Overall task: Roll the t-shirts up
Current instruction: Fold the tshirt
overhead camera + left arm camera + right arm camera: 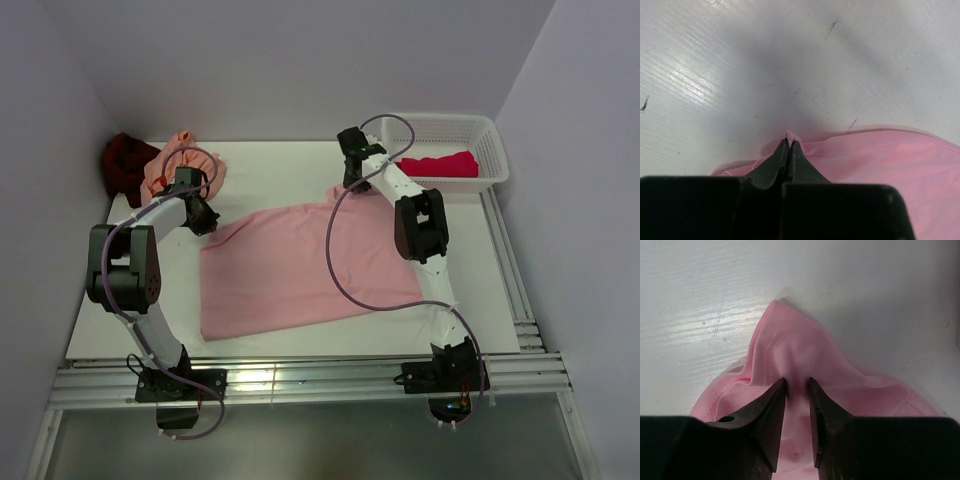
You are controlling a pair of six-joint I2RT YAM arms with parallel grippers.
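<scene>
The light pink t-shirt (300, 270) lies spread flat across the middle of the table. My left gripper (205, 222) is at its far left corner, shut on a small pinch of the pink hem (789, 142). My right gripper (350, 185) is at the shirt's far right corner. Its jaws (797, 382) stand a narrow gap apart, straddling a raised ridge of pink cloth (790, 345) that touches both fingers. A crimson-pink t-shirt (445, 165) lies in the basket. A peach-orange t-shirt (168, 160) and a dark maroon one (122, 160) are heaped at the far left.
The white lattice basket (495, 150) stands at the far right corner of the table. Purple cables (335, 260) loop from each arm, the right one hanging over the pink shirt. Grey walls close in the left, back and right sides.
</scene>
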